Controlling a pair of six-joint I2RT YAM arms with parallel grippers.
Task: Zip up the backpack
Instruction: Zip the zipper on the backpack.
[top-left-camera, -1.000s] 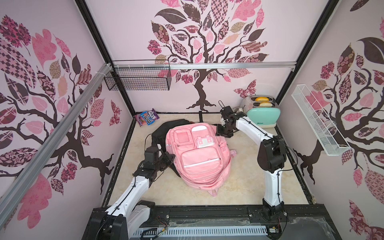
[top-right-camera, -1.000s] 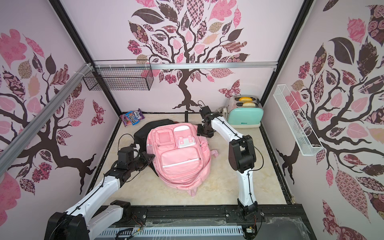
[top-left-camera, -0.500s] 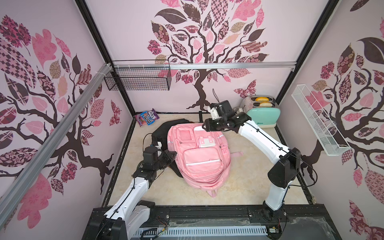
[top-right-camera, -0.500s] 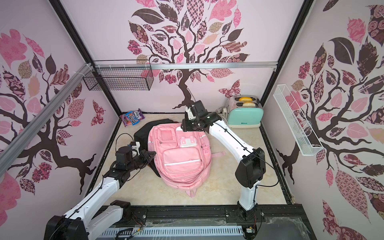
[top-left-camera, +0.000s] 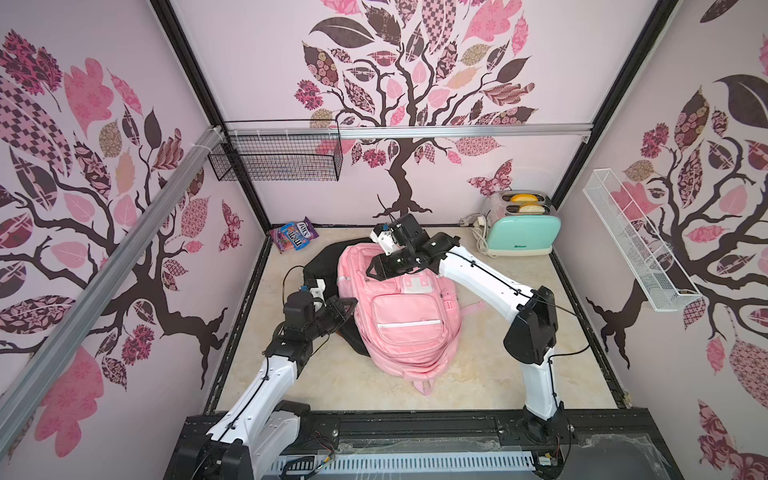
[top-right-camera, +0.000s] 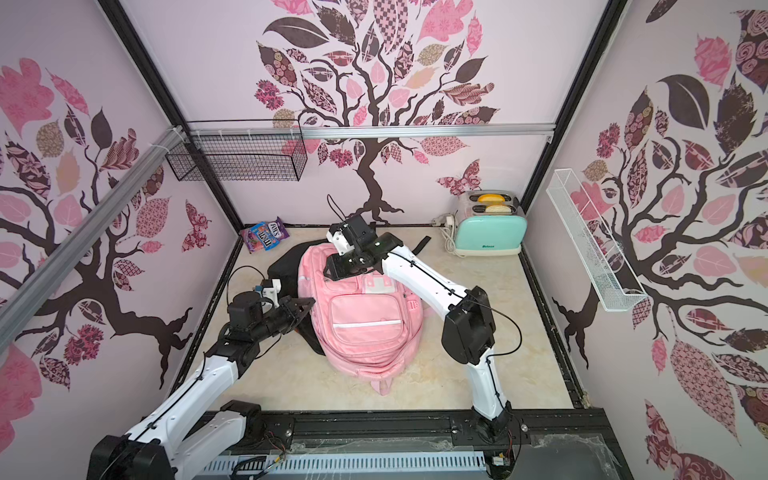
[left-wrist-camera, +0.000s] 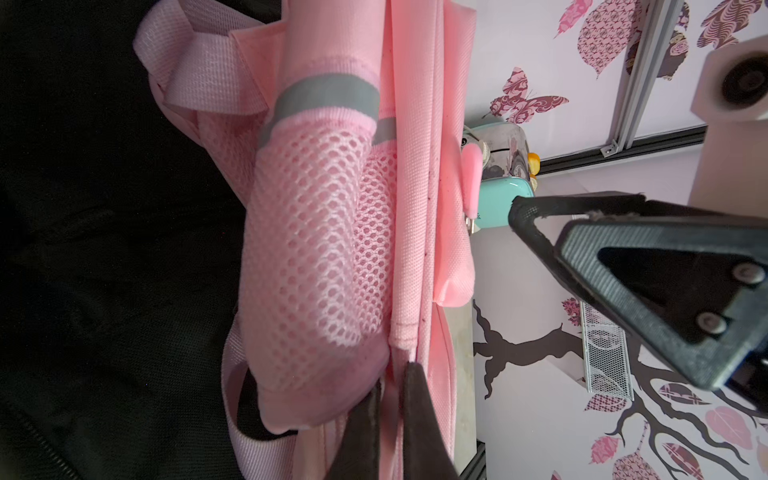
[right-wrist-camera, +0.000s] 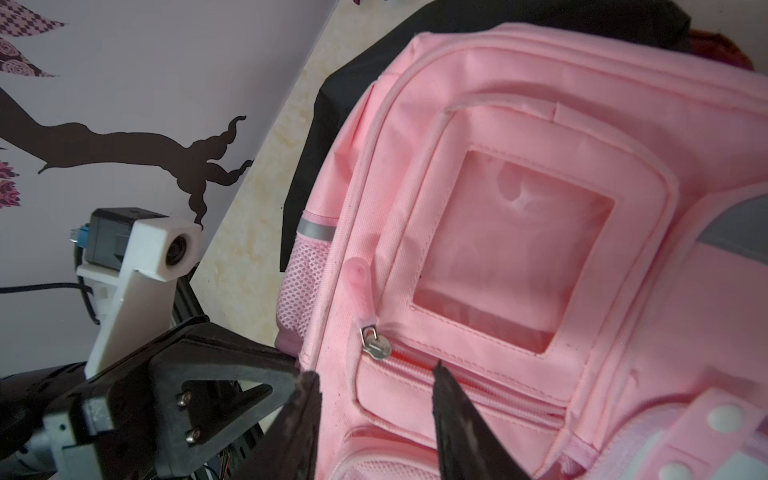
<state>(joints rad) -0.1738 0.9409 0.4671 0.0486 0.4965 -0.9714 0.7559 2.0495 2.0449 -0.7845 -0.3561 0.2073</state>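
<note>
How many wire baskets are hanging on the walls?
2. The black basket hangs on the back wall, near its left corner; the white basket hangs on the right side wall. None seems hidden.

Pink tree-patterned walls (top-left-camera: 257, 62) enclose a beige marbled floor (top-left-camera: 478, 386).

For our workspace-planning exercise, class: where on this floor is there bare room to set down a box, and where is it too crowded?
Bare: the floor between the pink backpack and the front rail; also the strip from the toaster to the right arm's base. Crowded: the left side, with the left arm, black bag and candy bag.
</note>
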